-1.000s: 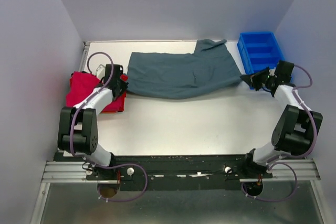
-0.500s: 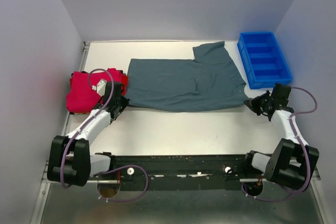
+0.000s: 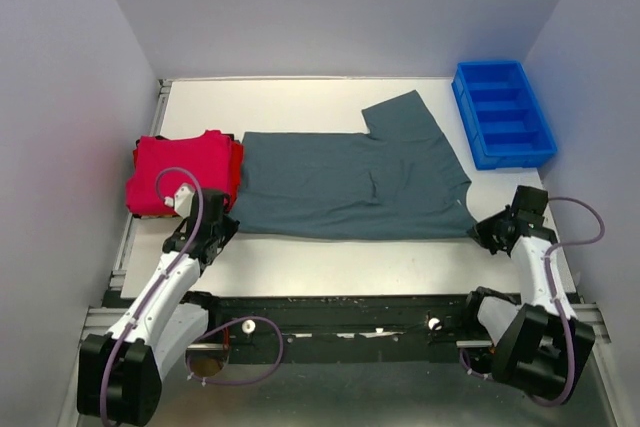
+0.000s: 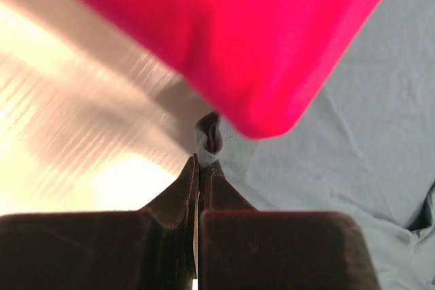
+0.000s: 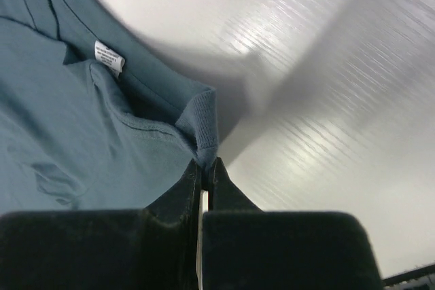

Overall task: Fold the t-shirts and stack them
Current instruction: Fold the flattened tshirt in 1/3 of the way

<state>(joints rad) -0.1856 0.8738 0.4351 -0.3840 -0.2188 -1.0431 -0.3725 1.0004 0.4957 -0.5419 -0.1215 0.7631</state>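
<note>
The slate grey-teal t-shirt [image 3: 350,182] lies spread flat across the middle of the table, one sleeve pointing to the far right. My left gripper [image 3: 222,222] is shut on its near left corner [image 4: 212,142], just by the red stack. My right gripper [image 3: 484,233] is shut on its near right edge at the ribbed collar [image 5: 204,130], where a white label [image 5: 109,57] shows. The folded red t-shirts [image 3: 180,169] lie stacked at the left edge of the table, and they fill the top of the left wrist view [image 4: 245,39].
A blue plastic bin [image 3: 503,112] stands at the far right corner. The white table [image 3: 380,267] has a bare strip between the shirt's near edge and the arms' mounting rail [image 3: 340,322]. Grey walls close in both sides.
Both grippers have pulled the grey-teal shirt toward the near edge, and it now lies flatter and more spread out. The red stack is now less covered by the left arm.
</note>
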